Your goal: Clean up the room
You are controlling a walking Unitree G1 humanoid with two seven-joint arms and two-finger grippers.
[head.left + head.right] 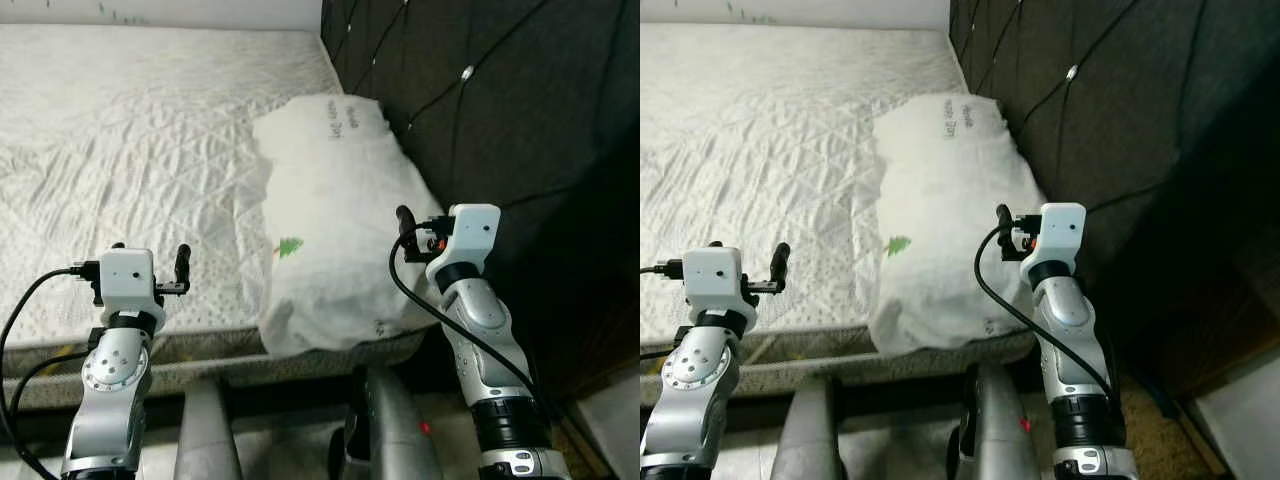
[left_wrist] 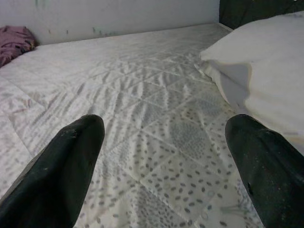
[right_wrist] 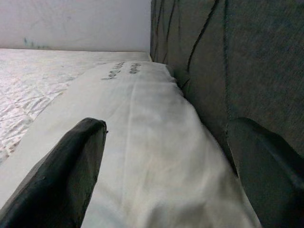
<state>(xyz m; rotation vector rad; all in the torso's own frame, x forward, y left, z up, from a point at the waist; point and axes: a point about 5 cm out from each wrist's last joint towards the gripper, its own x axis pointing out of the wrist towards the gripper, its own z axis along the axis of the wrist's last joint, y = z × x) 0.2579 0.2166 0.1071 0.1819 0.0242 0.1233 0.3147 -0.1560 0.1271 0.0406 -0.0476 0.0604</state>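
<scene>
- Risk of dragging the pillow (image 1: 335,220) off the near edge of the bed (image 1: 130,160): already overhanging that edge, so a backward pull by the right claw (image 1: 412,232) could tip it down.
- Risk of jamming the right claw's outer finger (image 3: 266,166) against the dark padded headboard (image 1: 500,90), since the wrist view puts that finger right along the fabric, with little room beside the pillow.
- Risk of pinching only loose pillowcase instead of the filling, leaving a weak hold that slips on lifting.
- Right claw: spread wide, holding nothing, poised at the pillow's near end on the headboard side, pointing along its length; contact cannot be told.
- Left claw (image 1: 172,272): also spread wide and holding nothing, raised over the near part of the quilted mattress, well apart from the pillow, which sits off to its right.
- Pillow itself: lying lengthwise against the headboard, small green print near its left edge.
- Crumpled purple cloth (image 2: 14,40) at the far side of the bed by the wall, likely another thing to tidy.
</scene>
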